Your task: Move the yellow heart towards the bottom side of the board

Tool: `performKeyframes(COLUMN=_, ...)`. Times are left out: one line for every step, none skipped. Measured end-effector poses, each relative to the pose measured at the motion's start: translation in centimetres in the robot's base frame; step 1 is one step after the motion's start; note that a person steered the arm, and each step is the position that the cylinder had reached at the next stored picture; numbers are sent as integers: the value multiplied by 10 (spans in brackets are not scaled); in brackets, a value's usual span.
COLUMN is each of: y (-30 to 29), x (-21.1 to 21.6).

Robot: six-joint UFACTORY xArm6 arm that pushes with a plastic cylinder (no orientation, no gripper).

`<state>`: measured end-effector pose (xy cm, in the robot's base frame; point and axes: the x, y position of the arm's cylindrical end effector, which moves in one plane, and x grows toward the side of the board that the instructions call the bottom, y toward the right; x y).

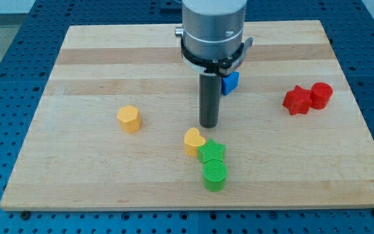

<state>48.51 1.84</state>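
my tip (209,125) sits just above the yellow plastic heart (194,141), which seems to touch the green star (211,153), so i'd push downward slightly left; no fingers here.

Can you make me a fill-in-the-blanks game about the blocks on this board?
1. My tip sits just above the yellow ____, toward the view's top.
2. The green star touches that yellow block on the view's ____ side.
3. The green cylinder lies between the green star and the board's ____ edge.
4. The two ____ blocks sit together at the view's right; the blue block peeks from behind the rod.

Missing words: heart; right; bottom; red
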Motion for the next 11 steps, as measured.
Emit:
performKeyframes(y=-36, x=13)
performKeyframes(y=-92, x=16)
performKeyframes(y=-104, x=13)
performKeyframes(y=-63, x=-19)
performKeyframes(y=-21, x=-18)
performKeyframes(y=-13, x=2)
performKeyframes(y=-13, x=23)
performKeyframes(y=-30, x=49)
performKeyframes(y=-74, x=67)
performKeyframes(y=-105, x=74)
performKeyframes(y=-77, x=74)
